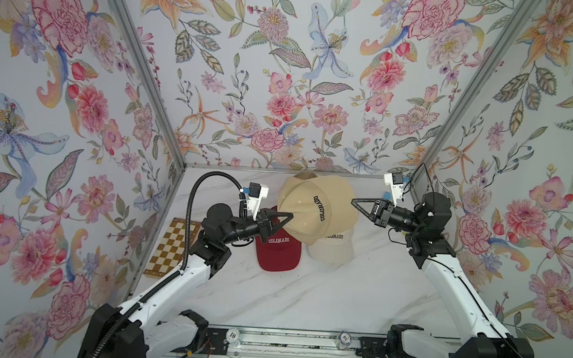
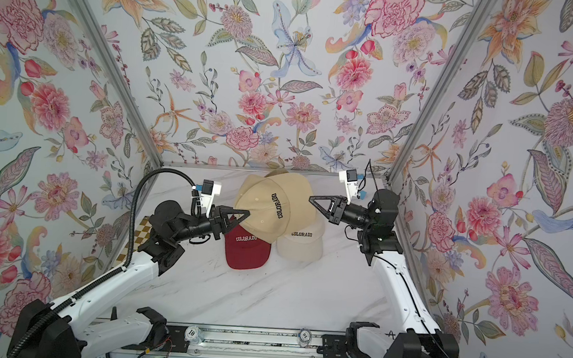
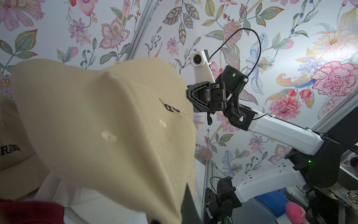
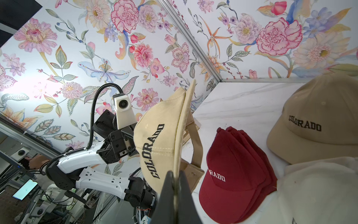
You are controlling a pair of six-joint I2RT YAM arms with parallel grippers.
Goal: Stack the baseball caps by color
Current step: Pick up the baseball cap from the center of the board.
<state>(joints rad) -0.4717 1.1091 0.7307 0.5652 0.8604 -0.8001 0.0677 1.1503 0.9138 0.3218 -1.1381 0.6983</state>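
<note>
A tan baseball cap (image 1: 310,212) (image 2: 269,209) hangs in the air over the back of the table, stretched between both arms. My left gripper (image 1: 291,217) (image 3: 170,217) is shut on its rear edge, and its crown (image 3: 96,126) fills the left wrist view. My right gripper (image 1: 352,201) (image 4: 175,184) is shut on its brim, cloth pinched between the jaws. Under it sits a stack of dark red caps (image 1: 278,254) (image 4: 232,174) beside a cream cap (image 1: 332,250) (image 4: 310,194). Another tan cap (image 4: 319,124) lies behind, mostly hidden in both top views.
A checkered wooden board (image 1: 172,244) lies at the left edge of the white marble table (image 1: 305,297), under my left arm. Flowered walls close in the table at the left, back and right. The arm bases and a rail (image 1: 289,340) run along the front edge.
</note>
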